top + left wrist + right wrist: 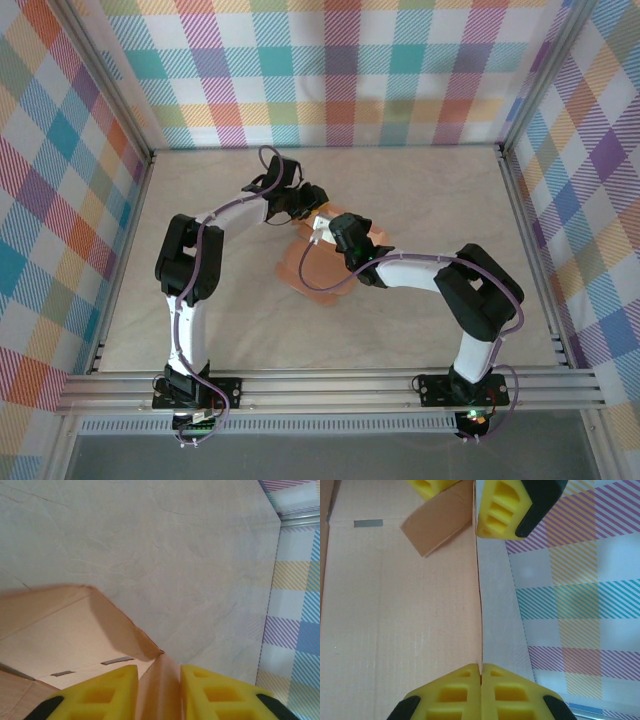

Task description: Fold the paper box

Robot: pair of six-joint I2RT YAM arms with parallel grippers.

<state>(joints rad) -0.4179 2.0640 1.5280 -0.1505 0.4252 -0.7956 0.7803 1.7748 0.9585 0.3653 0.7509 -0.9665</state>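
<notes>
- Paper box [318, 272] sits mid-table [250, 330], partly formed, one wall standing and the floor panel lying flat.
- Both arms meet over the box's far edge, wrists close together.
- Right gripper [480, 692]: fingers pressed together, pinching the top edge of the upright wall.
- Left gripper [159, 692]: yellow fingers [107, 695] a narrow gap apart, straddling a card flap at the box corner; can't tell if the pads touch it.
- In the right wrist view, a small flap [437, 525] leans inward just beside the left gripper's fingers.
- Plaid walls [60, 200] surround the table.
</notes>
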